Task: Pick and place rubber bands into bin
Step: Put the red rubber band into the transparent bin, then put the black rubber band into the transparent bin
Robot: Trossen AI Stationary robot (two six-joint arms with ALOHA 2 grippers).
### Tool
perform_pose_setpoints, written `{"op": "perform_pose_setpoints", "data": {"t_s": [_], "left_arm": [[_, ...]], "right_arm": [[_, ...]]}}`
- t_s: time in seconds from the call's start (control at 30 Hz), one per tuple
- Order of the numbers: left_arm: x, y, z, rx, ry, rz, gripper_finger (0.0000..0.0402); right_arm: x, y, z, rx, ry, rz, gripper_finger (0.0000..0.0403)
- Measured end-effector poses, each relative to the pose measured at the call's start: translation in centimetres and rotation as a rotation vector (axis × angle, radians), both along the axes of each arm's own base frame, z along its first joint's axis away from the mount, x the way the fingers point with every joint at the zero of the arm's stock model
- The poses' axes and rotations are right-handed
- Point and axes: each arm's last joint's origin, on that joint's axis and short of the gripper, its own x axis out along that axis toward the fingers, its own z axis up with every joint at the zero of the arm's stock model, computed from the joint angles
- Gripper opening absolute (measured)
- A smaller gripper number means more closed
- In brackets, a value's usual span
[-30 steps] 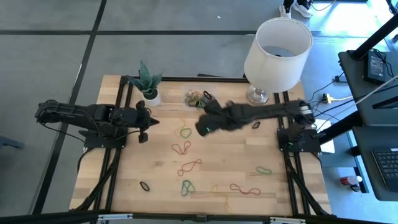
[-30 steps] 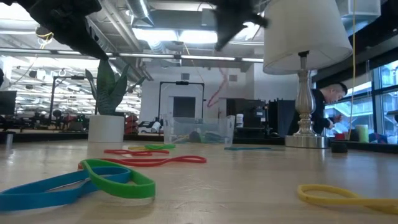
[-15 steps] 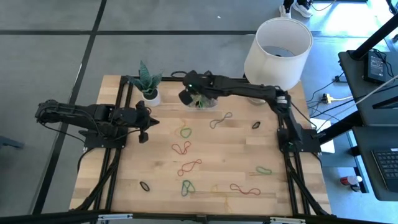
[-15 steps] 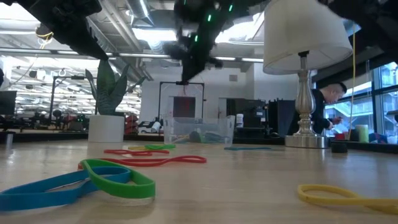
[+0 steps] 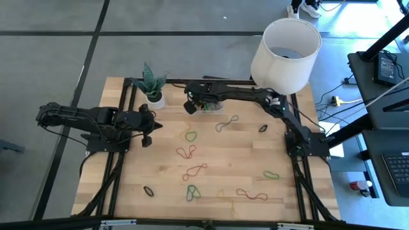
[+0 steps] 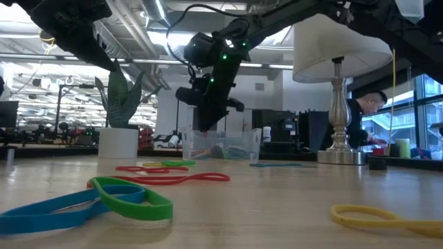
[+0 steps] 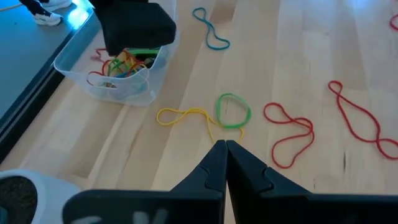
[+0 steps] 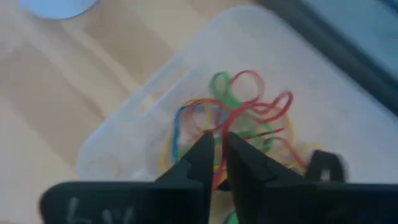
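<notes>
You had the right gripper (image 5: 190, 106) stretched across the far edge of the table (image 5: 287, 204), hanging right over the bin (image 5: 206, 102), which sat at that far edge between the potted plant (image 5: 152, 86) and the lamp (image 5: 284, 51). The right wrist view looked straight down into the bin, where a tangle of red, green, yellow and blue rubber bands (image 8: 230, 124) lay; the fingers (image 8: 198, 155) stood a narrow slit apart, a red strand crossed the gap between them, and you could not tell whether it was pinched or merely lying beneath. The low view put that gripper just above the bin's rim, tips pointing down. Your left gripper (image 5: 149, 126) waited near the table's left edge, beside the plant, its fingers (image 7: 214, 167) pressed together on nothing. Loose bands remained across the tabletop: a green loop (image 5: 190, 135) joined by a yellow one near the middle, just short of the bin; red figure-eights (image 5: 186, 152) toward the centre; a blue strand (image 5: 227, 122) close to the bin; a black loop (image 5: 149, 191) near the front left corner; a green one (image 5: 271, 174) toward the right edge; and a red one (image 5: 250, 194) along the front edge.
</notes>
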Motion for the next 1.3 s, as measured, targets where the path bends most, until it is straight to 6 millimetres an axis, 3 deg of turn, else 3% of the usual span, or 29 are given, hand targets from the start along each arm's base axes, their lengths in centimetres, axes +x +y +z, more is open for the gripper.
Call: {"op": "perform_pose_setpoints", "data": {"t_s": [0.33, 0.6, 0.93, 1.03, 1.13, 1.23, 1.3], "left_arm": [[0.0, 0.0, 0.0, 0.004, 0.0, 0.004, 0.0003], [0.1, 0.0, 0.1, 0.004, -0.009, 0.005, 0.0007], [0.3, 0.0, 0.4, -0.019, -0.055, 0.021, 0.0007], [0.3, 0.0, 0.5, -0.022, -0.067, 0.023, 0.001], [0.3, 0.0, 0.5, -0.022, -0.067, 0.023, 0.0013], [0.3, 0.0, 0.5, -0.022, -0.066, 0.023, 0.0012], [0.3, 0.0, 0.5, -0.022, -0.066, 0.023, 0.0011]], "right_arm": [[-0.6, -0.2, 0.5, 0.066, 0.028, 0.027, 0.0153], [-1.4, -0.3, 1.5, 0.038, 0.109, 0.025, 0.02], [-1.7, 0.0, 1.8, 0.07, 0.152, 0.123, 0.0211], [-2.2, -0.1, 1.7, 0.019, 0.203, 0.013, 0.021], [-2.0, -0.4, 1.7, 0.084, 0.165, 0.097, 0.0204], [-2.7, -0.5, 1.6, 0.025, 0.237, -0.016, 0.0192], [-2.5, -0.4, 1.6, 0.048, 0.215, 0.033, 0.0183]]}}
